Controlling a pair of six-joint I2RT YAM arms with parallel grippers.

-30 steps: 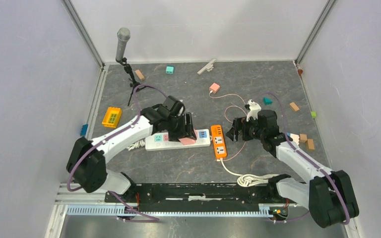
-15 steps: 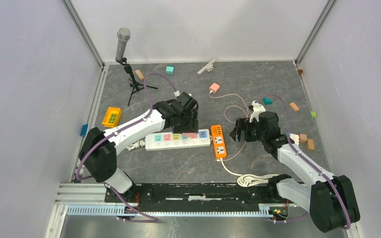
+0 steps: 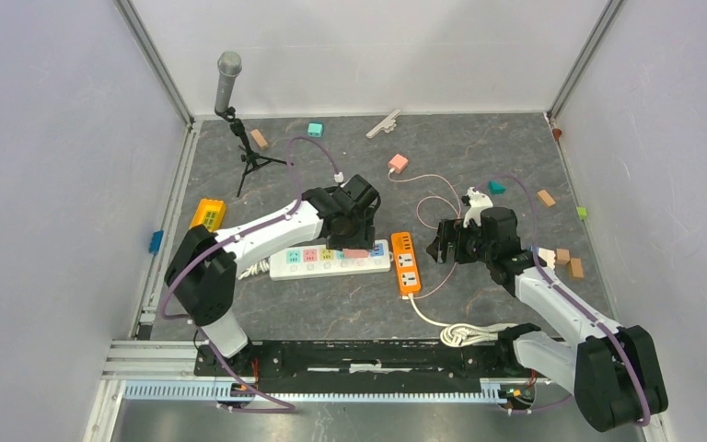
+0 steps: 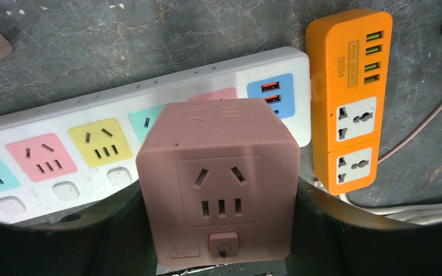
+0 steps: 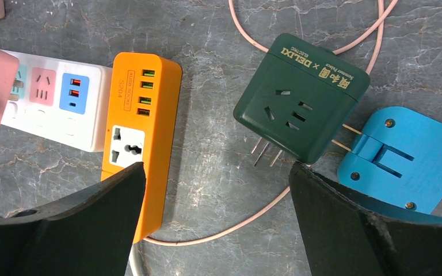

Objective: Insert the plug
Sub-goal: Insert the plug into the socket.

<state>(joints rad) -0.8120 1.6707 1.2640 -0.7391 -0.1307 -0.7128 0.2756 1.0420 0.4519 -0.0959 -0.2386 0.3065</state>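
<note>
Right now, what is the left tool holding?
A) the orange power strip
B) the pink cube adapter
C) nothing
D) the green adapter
B: the left tool grips the pink cube adapter by its sides, over the white power strip.

White arms (image 3: 258, 235); black joints (image 3: 204, 281); purple cables (image 3: 292, 157).

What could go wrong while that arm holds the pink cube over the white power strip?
The pink cube adapter sits in the left gripper above the white power strip, hiding the socket beneath it, so its prongs might miss the slots and jam. The strip seems to lie loose, so a push might shove it against the orange power strip beside it.
</note>
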